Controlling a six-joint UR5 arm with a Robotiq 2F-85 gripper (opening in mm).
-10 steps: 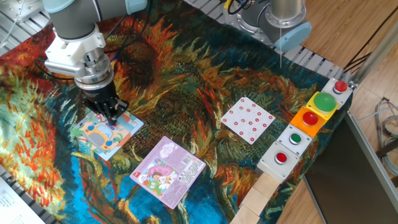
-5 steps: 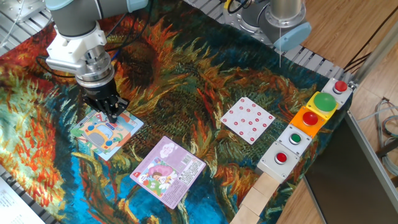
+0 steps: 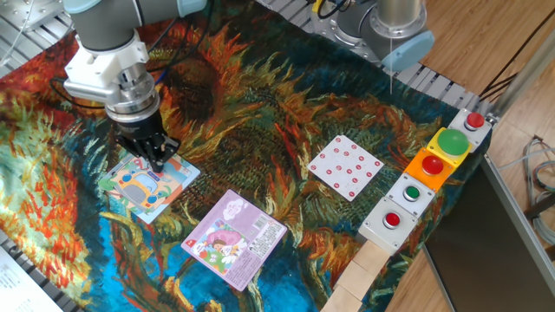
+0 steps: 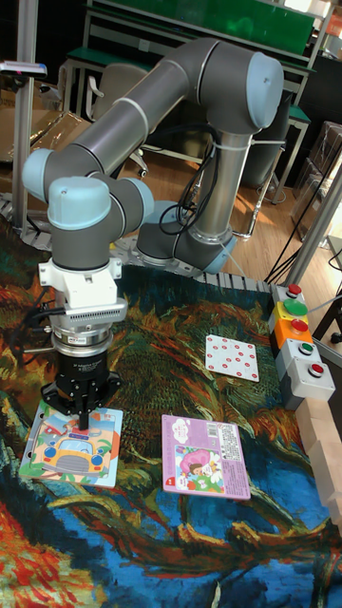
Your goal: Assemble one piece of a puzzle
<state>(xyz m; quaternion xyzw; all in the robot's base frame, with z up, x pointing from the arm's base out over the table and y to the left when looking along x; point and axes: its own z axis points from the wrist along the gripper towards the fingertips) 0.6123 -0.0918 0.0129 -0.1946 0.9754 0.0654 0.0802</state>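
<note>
The flat square pale blue and green cartoon puzzle board lies on the painted-cloth worktop, left of the purple-pink puzzle. The black end effector is poised at the board's upper edge, fingers close together; whether they pinch a piece I cannot tell. The board looks thin, light, stiff card, likely to slide; pieces are best taken by their edges.

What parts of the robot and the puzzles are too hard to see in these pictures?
- Whether the gripper holds a piece: in both views its fingers are dark, close together and cover the spot.
- The part of the puzzle beneath the fingers: hidden in both views.
- The small print on the purple-pink puzzle: too small to read.
- The arm's upper part in the fixed view: cut off by the top edge.
</note>
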